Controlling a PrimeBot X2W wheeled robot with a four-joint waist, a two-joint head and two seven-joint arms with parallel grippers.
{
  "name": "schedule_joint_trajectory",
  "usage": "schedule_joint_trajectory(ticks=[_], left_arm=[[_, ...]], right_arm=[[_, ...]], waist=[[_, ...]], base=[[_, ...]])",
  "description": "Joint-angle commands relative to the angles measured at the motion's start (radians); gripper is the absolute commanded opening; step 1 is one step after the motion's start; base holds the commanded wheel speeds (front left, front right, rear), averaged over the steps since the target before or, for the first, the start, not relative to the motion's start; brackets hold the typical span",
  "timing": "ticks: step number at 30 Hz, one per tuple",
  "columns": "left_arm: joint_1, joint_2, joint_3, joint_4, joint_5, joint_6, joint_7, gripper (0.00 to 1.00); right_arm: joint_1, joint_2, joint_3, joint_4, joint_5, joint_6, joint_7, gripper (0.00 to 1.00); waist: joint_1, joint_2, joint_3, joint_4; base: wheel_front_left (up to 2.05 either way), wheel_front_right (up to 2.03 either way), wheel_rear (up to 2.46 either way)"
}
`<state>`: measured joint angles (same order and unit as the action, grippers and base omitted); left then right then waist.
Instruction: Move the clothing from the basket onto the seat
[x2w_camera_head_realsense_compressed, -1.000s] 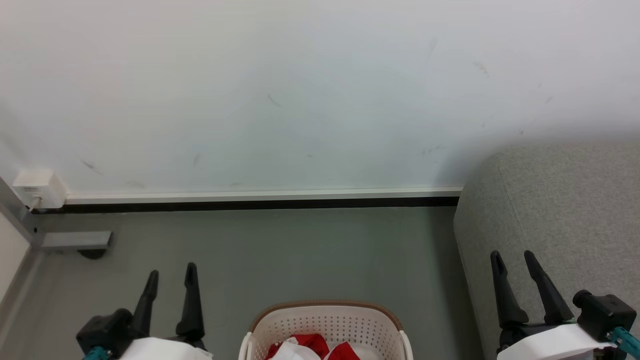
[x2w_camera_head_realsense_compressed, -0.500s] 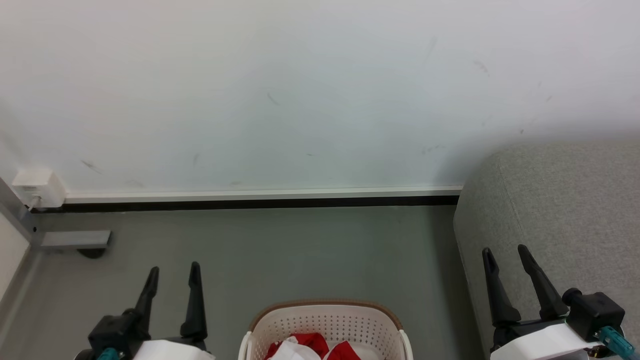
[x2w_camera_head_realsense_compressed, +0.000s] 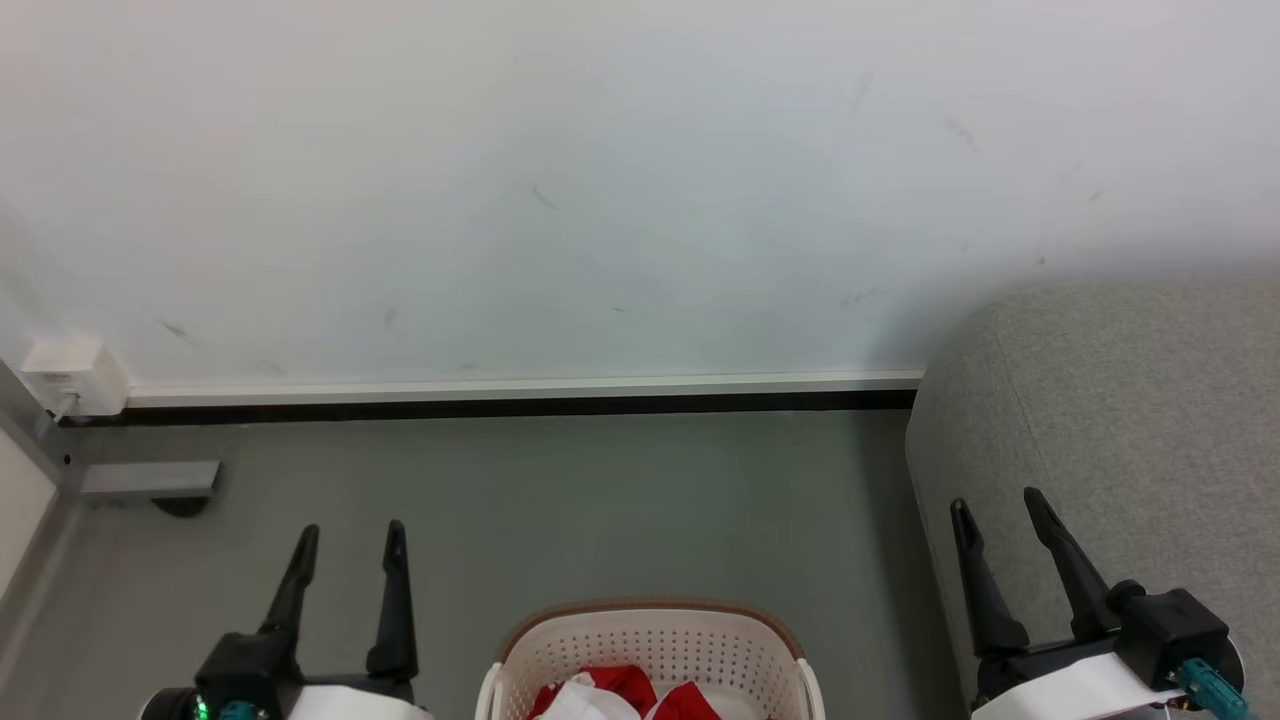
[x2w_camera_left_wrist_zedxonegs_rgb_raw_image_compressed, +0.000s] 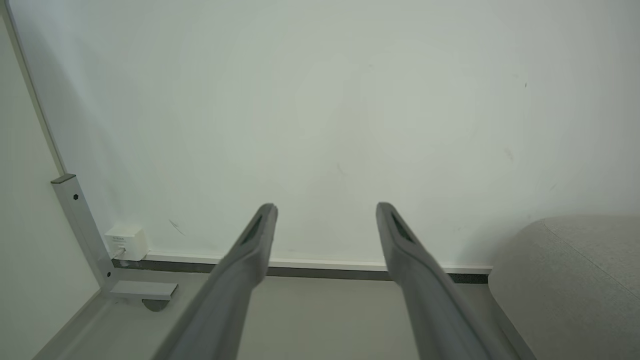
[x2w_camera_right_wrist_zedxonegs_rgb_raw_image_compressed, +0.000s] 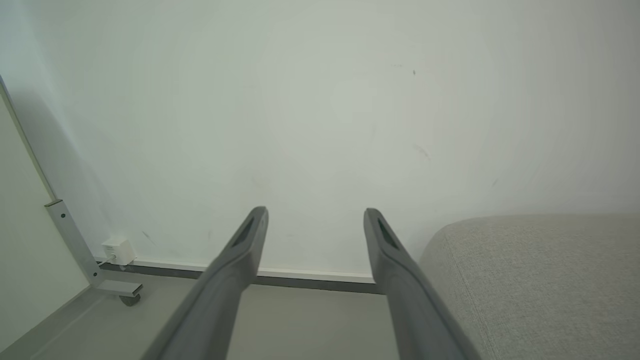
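The cream-white perforated basket with its brown rim sits on the floor at the bottom centre of the head view. Red and white clothing lies bunched inside it, cut off by the frame edge. The light-grey seat fills the right side, and it shows too as the seat and the seat in the wrist views. My left gripper stands open left of the basket, holding nothing. My right gripper is open in front of the seat's near corner, also holding nothing. Both point toward the wall.
A white wall with a baseboard runs across the back. A grey metal frame foot with a caster and a white outlet box stand at the far left. Grey floor lies between basket and wall.
My right gripper has shifted left and slightly up the picture. My left gripper has moved a little to the right. Basket, clothing and seat stay where they were.
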<state>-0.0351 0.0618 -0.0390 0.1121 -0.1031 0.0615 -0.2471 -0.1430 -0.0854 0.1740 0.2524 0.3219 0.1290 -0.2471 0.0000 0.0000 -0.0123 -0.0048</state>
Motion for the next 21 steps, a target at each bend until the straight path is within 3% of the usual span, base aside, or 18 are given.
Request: schedule_joint_trajectory(ticks=[1,9,21], left_arm=[[0.009,0.005,0.001,-0.007,0.03,0.0,-0.007,1.0],[0.014,0.001,-0.001,-0.011,0.081,0.002,-0.019,1.0],[0.014,-0.004,0.007,-0.017,0.065,-0.011,-0.018,1.0]], right_arm=[[-0.018,0.0,0.003,0.0,-0.019,0.003,-0.007,1.0],[-0.018,0.001,0.007,0.006,-0.062,0.003,-0.02,1.0],[-0.02,0.005,-0.004,0.012,-0.04,0.003,-0.019,1.0]], waist=[[0.0,0.0,0.0,0.0],[0.0,0.0,-0.001,0.001],[0.0,0.0,0.0,0.002]], base=[[0.0,0.0,0.0],[0.0,0.0,0.0],[0.0,0.0,0.0]])
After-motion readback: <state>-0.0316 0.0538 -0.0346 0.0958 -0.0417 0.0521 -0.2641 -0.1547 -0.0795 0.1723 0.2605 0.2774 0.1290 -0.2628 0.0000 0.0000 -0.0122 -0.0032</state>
